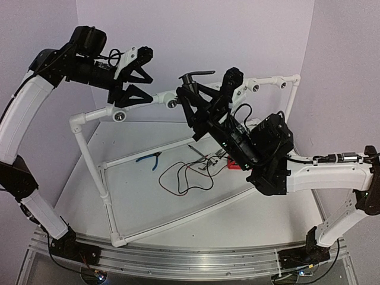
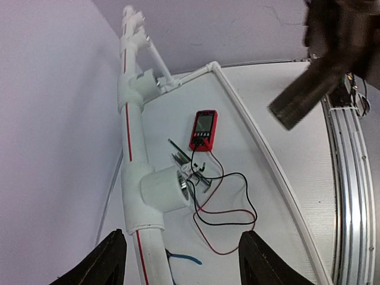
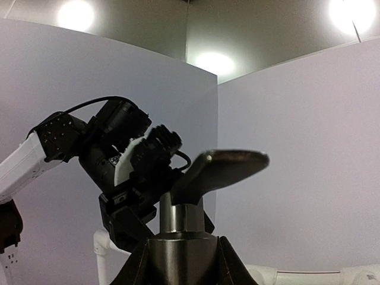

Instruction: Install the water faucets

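Note:
The water faucet (image 1: 191, 83), dark metal with a short lever on top, is held upright in my right gripper (image 1: 192, 102), which is shut on its body. In the right wrist view the faucet (image 3: 196, 196) rises between the fingers (image 3: 135, 268), lever pointing right. It hangs just right of a round white pipe socket (image 1: 172, 103) on the upper rail. My left gripper (image 1: 148, 89) is open beside that rail with nothing in it. In the left wrist view the left gripper (image 2: 181, 267) looks along the pipe at the socket (image 2: 167, 191).
The white pipe frame (image 1: 89, 116) has another socket (image 1: 119, 115) at left and more at the far right (image 1: 256, 87). Blue-handled pliers (image 1: 149, 158), red and black wires (image 1: 185, 178), small metal parts (image 1: 200, 155) and a red multimeter (image 2: 203, 129) lie on the table inside the frame.

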### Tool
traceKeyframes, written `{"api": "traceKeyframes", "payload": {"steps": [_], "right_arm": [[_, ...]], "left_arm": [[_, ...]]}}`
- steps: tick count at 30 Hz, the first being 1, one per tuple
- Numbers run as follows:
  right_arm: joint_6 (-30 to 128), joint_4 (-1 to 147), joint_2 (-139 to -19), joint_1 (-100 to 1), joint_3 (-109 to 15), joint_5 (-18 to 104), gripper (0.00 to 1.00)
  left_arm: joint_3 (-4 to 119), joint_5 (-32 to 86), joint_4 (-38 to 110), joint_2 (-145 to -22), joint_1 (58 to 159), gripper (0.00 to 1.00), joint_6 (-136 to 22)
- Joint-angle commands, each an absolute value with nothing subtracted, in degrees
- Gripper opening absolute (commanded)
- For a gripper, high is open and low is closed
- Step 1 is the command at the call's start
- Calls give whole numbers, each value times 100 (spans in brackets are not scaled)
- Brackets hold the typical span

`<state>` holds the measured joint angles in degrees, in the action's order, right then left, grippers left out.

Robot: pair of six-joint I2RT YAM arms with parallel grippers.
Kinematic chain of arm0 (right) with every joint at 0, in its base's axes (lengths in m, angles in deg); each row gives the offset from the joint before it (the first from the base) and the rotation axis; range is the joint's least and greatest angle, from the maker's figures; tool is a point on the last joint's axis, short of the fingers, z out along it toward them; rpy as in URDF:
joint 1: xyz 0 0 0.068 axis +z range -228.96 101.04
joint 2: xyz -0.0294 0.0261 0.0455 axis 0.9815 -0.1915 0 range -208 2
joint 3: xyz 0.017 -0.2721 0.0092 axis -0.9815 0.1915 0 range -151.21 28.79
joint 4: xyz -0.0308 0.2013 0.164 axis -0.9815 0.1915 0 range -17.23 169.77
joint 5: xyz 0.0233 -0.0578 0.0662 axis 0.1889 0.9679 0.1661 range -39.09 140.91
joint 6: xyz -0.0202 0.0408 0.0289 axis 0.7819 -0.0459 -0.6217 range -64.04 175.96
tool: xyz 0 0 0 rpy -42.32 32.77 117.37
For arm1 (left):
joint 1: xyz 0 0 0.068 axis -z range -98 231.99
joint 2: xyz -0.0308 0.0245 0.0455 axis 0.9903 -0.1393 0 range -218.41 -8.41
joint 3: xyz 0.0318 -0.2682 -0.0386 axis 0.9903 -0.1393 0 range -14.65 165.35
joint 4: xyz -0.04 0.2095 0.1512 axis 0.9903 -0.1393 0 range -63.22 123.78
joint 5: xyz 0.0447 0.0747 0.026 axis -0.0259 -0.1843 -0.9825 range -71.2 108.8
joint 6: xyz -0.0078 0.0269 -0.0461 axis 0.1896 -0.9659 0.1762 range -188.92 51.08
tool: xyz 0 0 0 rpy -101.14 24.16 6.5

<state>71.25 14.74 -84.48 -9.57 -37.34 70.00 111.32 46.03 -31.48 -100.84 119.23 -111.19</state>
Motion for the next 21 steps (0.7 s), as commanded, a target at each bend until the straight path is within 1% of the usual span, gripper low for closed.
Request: {"api": "traceKeyframes", "payload": {"steps": [1, 4, 6, 9, 14, 16, 21], "right_arm": [[6220, 1525, -8367, -1110, -3987, 5822, 0], [6158, 1529, -8528, -1111, -4239, 5664, 0], [6139, 1529, -8626, -1111, -4380, 5506, 0], [6023, 1529, -8714, -1110, -4522, 5311, 0], [5864, 1529, -8853, -1109, -4687, 5183, 0], [5863, 1530, -8887, -1111, -4698, 5174, 0], [5859, 1610, -8922, -1182, -4679, 5184, 0]], "left_arm": [[11142, 6123, -3236, -9688, 11952, 67, -12911], [11026, 6861, -3312, -9643, 11959, 69, -13357], [10769, 6988, -2900, -9562, 11982, 70, -13248], [10334, 6764, -2133, -9447, 12119, 70, -12979], [9968, 6482, -1752, -9393, 12481, 69, -12876], [9944, 6406, -1508, -9399, 12542, 63, -12627], [9956, 6489, -1364, -9402, 12559, 44, -12477]]}}
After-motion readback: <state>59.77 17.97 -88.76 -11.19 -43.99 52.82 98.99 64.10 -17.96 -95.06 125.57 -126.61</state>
